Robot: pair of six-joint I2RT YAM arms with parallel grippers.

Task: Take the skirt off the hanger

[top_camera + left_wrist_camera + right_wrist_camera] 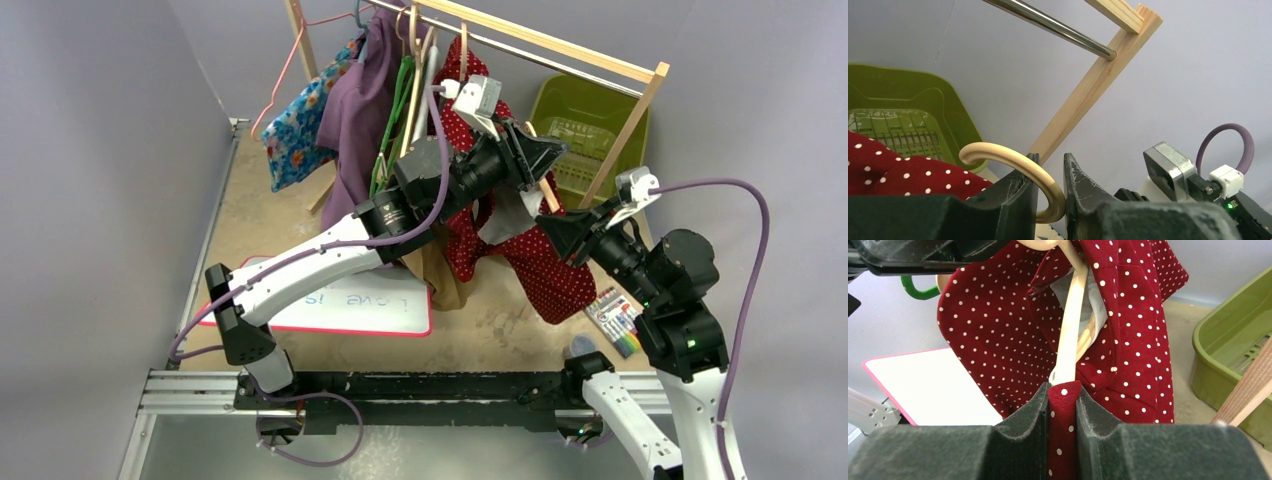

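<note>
A robot test lab; plain grey screens wall the bench; a metal rail runs along its near edge; a wooden clothes rack stands at the far edge.

Top external camera looks down from above, behind. Wrist cameras face forward, close-range. All three share the polka-dot skirt.

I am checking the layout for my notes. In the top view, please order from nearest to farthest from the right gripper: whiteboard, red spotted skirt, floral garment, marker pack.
1. Red spotted skirt, held in the right gripper.
2. Marker pack, on the table, to its right.
3. Whiteboard, on the table, left.
4. Floral garment, hanging far left.
</note>
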